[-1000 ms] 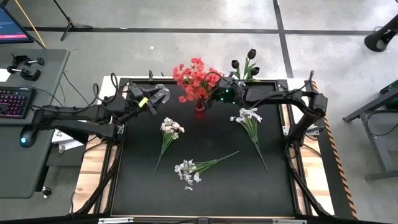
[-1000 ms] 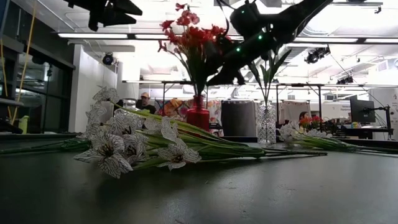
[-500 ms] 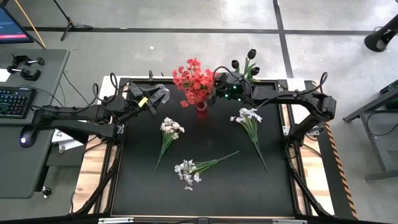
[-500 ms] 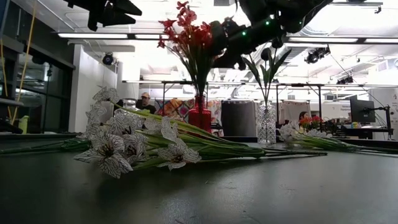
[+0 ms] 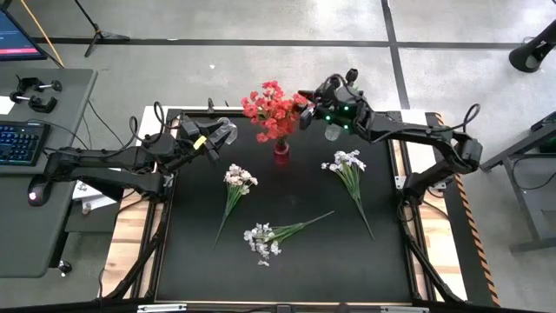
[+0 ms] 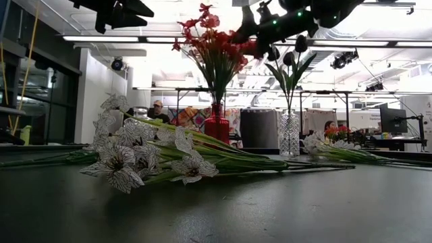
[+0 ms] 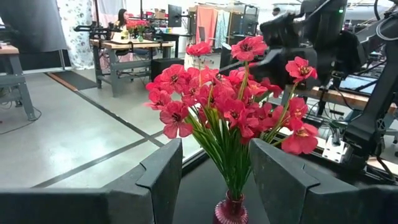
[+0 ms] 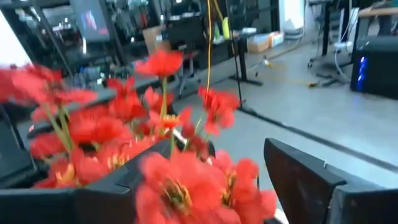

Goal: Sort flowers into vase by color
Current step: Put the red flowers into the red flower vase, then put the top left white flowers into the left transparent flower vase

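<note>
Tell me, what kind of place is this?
Probably a robot lab or workshop: two robot arms mounted at a black table, a desk with a keyboard alongside, and workbenches with monitors under ceiling lights in the room behind.

Three white sprays (image 5: 236, 180) (image 5: 347, 162) (image 5: 263, 237) lying flat, three vases (image 5: 281, 149) (image 6: 289, 134)

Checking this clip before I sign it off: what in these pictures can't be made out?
- High view: the clear glass vase holding the black flowers is covered by the right hand and its arm.
- High view: the small red glass vase is mostly under the red artificial flowers.
- Low view: both hands run off the top edge.
- Right wrist view: the red blossoms are blurred and block the table.
- Left wrist view: the left hand frames the red vase, its base cut off.
</note>
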Robot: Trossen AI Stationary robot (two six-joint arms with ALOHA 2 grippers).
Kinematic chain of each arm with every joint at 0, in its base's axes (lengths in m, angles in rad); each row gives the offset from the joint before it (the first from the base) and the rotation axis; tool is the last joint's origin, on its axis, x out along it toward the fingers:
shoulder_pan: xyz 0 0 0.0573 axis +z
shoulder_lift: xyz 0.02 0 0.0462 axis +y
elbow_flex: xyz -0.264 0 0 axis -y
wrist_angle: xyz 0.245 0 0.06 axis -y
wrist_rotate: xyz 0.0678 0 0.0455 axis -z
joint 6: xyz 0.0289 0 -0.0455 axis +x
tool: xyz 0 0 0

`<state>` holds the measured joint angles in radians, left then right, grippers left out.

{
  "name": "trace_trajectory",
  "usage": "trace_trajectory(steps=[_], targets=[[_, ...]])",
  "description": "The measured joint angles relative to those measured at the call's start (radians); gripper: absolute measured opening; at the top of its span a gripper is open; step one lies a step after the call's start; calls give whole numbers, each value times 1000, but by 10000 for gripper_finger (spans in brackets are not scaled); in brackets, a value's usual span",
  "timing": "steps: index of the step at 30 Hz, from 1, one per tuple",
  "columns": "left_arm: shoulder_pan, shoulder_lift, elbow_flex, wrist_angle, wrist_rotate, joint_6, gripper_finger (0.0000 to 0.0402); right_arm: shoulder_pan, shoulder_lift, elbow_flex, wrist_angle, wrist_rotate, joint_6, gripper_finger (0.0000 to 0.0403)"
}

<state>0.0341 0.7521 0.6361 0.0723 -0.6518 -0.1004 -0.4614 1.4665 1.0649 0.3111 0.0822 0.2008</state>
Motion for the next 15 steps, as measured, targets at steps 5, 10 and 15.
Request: trace_trajectory(steps=[5, 10, 15], targets=[[0, 0, 0, 0, 0, 1, 177, -23, -38, 0, 52, 0, -1, 248], [0, 0, 0, 0, 0, -5, 177, -51, -89, 0, 113, 0, -10, 248], [-3, 0, 29, -220, 137, -368, 177, -80, -185, 0, 97, 3, -52, 248]])
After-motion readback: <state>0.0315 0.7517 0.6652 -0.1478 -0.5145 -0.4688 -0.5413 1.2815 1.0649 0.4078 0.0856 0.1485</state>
